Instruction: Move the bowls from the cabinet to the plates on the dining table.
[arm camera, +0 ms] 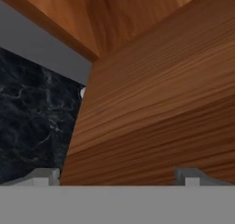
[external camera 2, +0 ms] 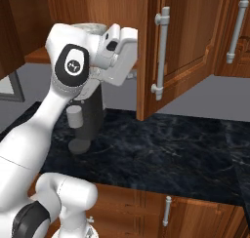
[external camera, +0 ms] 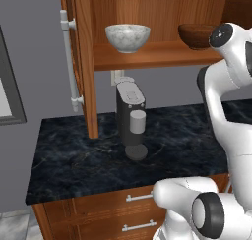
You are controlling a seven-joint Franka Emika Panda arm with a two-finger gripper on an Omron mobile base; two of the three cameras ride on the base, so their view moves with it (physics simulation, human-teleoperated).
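From the left base view I see the marbled bowl (external camera: 127,37) near the left end of the cabinet (external camera: 88,62) shelf and the reddish-brown bowl (external camera: 197,36) toward the right, partly behind my arm's raised elbow. In the right base view the hand sits up at shelf height beside the open door (external camera 2: 185,51). In the hand view my gripper (arm camera: 117,175) stands spread wide, empty, facing wood panelling close up, with the black counter (arm camera: 32,122) at left.

a wooden shelf (external camera: 162,55) carries a marbled bowl (external camera: 127,37) and a brown bowl (external camera: 196,36), well apart.
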